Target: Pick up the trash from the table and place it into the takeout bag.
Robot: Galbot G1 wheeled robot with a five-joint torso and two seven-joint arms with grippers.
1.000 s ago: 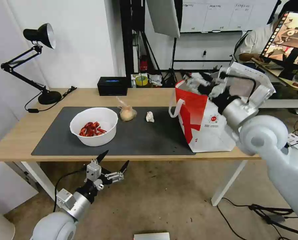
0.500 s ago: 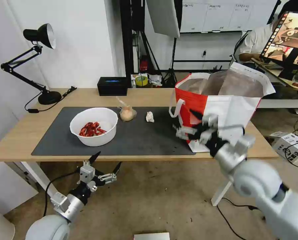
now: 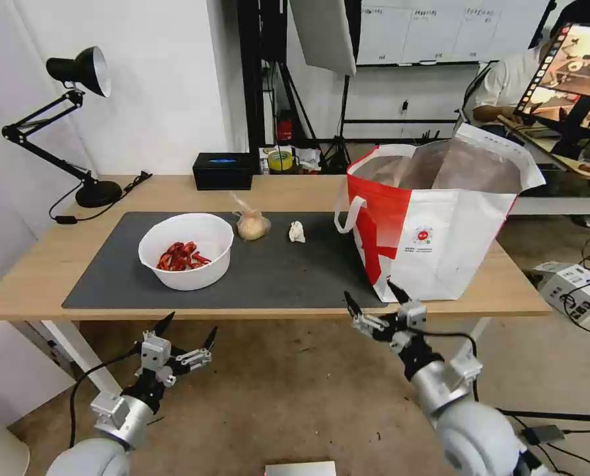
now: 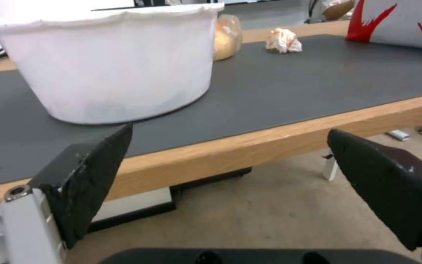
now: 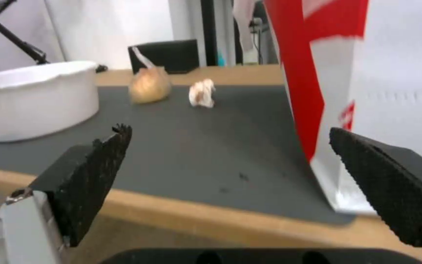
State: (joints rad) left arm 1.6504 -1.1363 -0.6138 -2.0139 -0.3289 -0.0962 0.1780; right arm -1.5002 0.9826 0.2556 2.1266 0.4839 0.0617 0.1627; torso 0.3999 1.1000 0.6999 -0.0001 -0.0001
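Plainly, both hands are held level in front of the worktop (image 3: pixel 37 277) edge, fingers apart and empty: the left hand (image 3: pixel 184 326) sits nearest the bowl (image 3: pixel 186 251) (in front of it), while the right hand (image 3: pixel 372 301) waits beside the takeout bag (image 3: pixel 440 231).

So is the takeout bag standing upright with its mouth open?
Yes. The takeout bag stands upright on the table, its mouth wide open, foil lining visible.

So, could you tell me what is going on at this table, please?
Neither gripper holds anything. The left gripper and right gripper point forward, open, at the light-wood table's front edge. The white round bowl of red shell scraps, small knotted clear bag and crumpled white tissue sit on the mat beside the red-and-white takeout bag.
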